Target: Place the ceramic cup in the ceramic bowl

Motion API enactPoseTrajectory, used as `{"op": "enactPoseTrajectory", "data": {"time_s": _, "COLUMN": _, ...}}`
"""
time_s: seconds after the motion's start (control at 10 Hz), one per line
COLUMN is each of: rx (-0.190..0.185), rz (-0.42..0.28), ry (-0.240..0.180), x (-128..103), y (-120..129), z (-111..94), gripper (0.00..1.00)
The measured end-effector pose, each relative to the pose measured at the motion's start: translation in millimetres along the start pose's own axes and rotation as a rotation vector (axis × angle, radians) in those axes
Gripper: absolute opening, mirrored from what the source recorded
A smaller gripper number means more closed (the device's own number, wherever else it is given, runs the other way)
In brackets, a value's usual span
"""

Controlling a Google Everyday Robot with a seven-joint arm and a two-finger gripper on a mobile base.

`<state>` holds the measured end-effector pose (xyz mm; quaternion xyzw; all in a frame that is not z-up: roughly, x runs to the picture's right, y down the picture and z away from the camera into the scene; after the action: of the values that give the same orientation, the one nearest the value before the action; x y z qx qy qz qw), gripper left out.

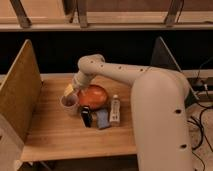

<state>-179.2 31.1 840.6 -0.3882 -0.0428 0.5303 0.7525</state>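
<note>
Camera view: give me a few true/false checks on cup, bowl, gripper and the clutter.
1. The ceramic cup sits inside the ceramic bowl. False: it stands on the table, beside the bowl on its left in view.
2. The gripper is right at the cup. True.
3. The white bottle lies tipped over. False: it stands upright, right of the bowl.
4. A dark object lies in front of the bowl. True.
</note>
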Motion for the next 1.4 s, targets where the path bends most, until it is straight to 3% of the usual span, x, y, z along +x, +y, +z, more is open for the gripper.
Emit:
{"op": "enactPoseTrajectory", "data": {"time_s": 0.2, "rx": -0.009, "rz": 0.035, "ry": 0.024, "x": 7.1, "y": -10.9, "z": 11.6, "gripper": 0.62}}
{"op": "enactPoseTrajectory", "data": {"time_s": 0.8, "rx": -0.012, "rz": 0.065, "ry": 0.045, "x": 8.2, "y": -18.6, "z": 24.2, "gripper": 0.05}}
{"op": "enactPoseTrajectory", "data": {"time_s": 0.9, "rx": -0.020, "rz": 0.070, "ry": 0.040, "x": 6.5, "y": -17.8, "z": 24.1, "gripper": 0.00}}
{"op": "enactPoseTrajectory", "data": {"time_s": 1.1, "rx": -0.059, "rz": 0.068, "ry": 0.011, "x": -1.7, "y": -9.4, "z": 22.5, "gripper": 0.00}}
{"op": "enactPoseTrajectory", "data": {"time_s": 1.4, "rx": -0.163, "rz": -0.008, "ry": -0.078, "x": -30.6, "y": 23.4, "z": 20.2, "gripper": 0.00}}
